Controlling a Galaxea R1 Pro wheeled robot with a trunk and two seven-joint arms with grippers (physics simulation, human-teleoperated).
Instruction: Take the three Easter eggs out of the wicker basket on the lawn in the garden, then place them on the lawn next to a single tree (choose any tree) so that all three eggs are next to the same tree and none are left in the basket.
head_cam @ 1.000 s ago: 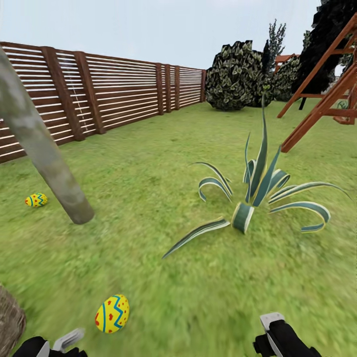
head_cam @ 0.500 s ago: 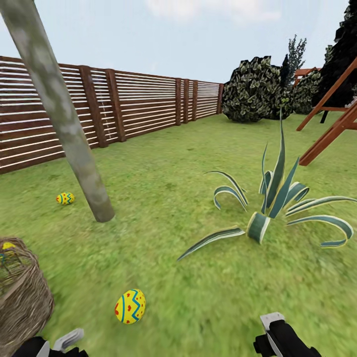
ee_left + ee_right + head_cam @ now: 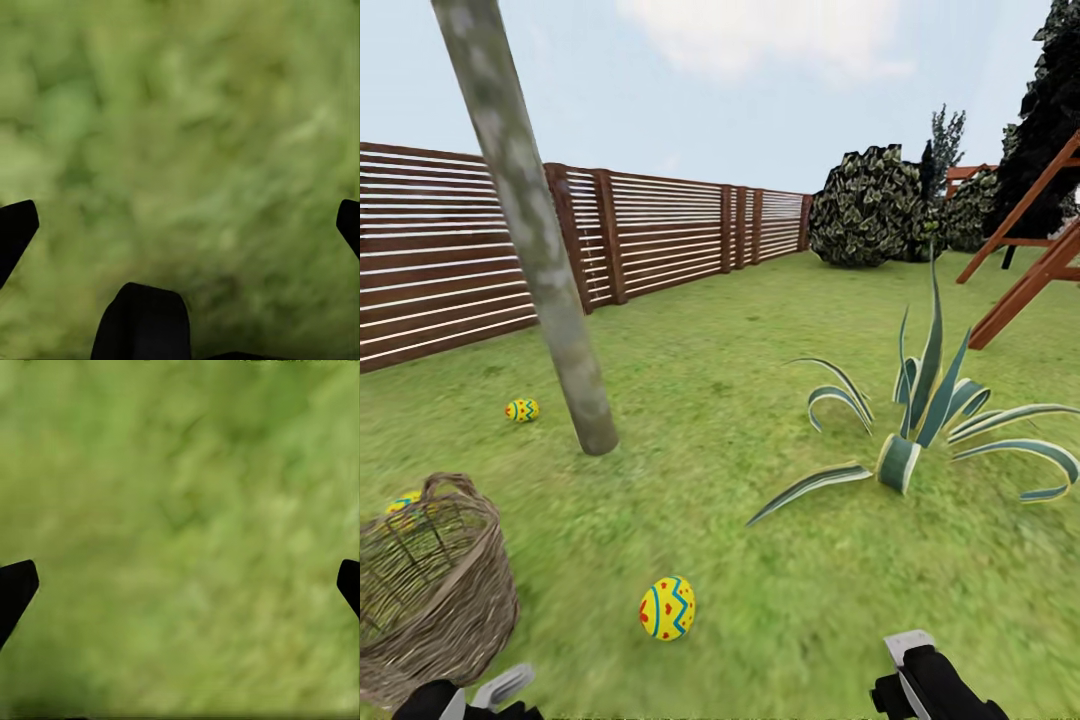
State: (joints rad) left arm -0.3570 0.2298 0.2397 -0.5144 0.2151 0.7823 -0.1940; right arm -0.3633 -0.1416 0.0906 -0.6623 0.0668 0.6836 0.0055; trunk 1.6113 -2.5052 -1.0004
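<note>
The tree's pale mottled trunk (image 3: 550, 280) leans up from the lawn (image 3: 740, 420) at centre left. One yellow painted egg (image 3: 522, 410) lies on the grass just left of the trunk's foot. A second egg (image 3: 667, 607) lies in the foreground, further from the trunk. The brown wicker basket (image 3: 435, 600) stands at the lower left, and a third egg (image 3: 402, 503) shows as a yellow patch through the weave at its far rim. My left gripper (image 3: 180, 225) and right gripper (image 3: 180, 585) hang open over bare grass, holding nothing. Their tips (image 3: 500, 688) (image 3: 908, 650) peek in at the head view's lower edge.
A spiky striped agave (image 3: 905, 440) grows to the right of the trunk. The slatted wooden fence (image 3: 660, 235) runs along the left and back. Dark bushes (image 3: 870, 205) and a wooden swing frame (image 3: 1030, 270) stand at the far right.
The whole head view has swung left: the trunk, eggs and agave slid right in the picture, and the basket came further into view at the lower left. Both grippers hold the same pose.
</note>
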